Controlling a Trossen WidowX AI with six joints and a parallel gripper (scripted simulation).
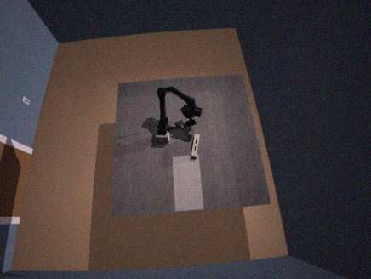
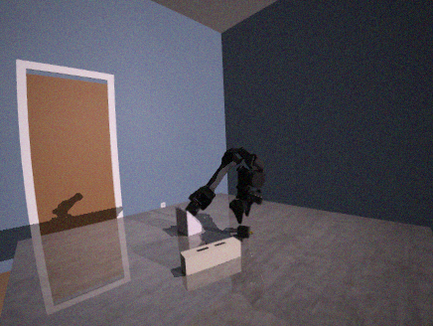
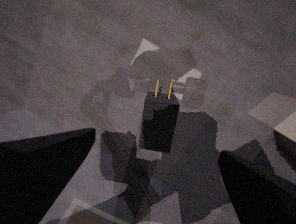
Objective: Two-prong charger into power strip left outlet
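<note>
The black charger (image 2: pixel 243 232) (image 3: pixel 160 127) lies on the table, its two yellow prongs (image 3: pixel 163 89) pointing to the top of the wrist view. In the top view I cannot make it out clearly under the arm. The cream power strip (image 1: pixel 195 146) (image 2: pixel 213 258) stands nearby with two dark outlets on top; a pale corner of it (image 3: pixel 274 110) shows at the right of the wrist view. My gripper (image 2: pixel 249 211) (image 3: pixel 157 145) is open and empty above the charger. In the wrist view the charger lies between the two spread fingers, with space on both sides, touching neither.
The arm's pale base (image 1: pixel 162 138) (image 2: pixel 190 224) stands behind the strip in the exterior view. The strip is the nearest obstacle, to the right of the right finger in the wrist view. The grey table (image 1: pixel 230 179) (image 2: pixel 323 268) carries shadows and reflections of the arm.
</note>
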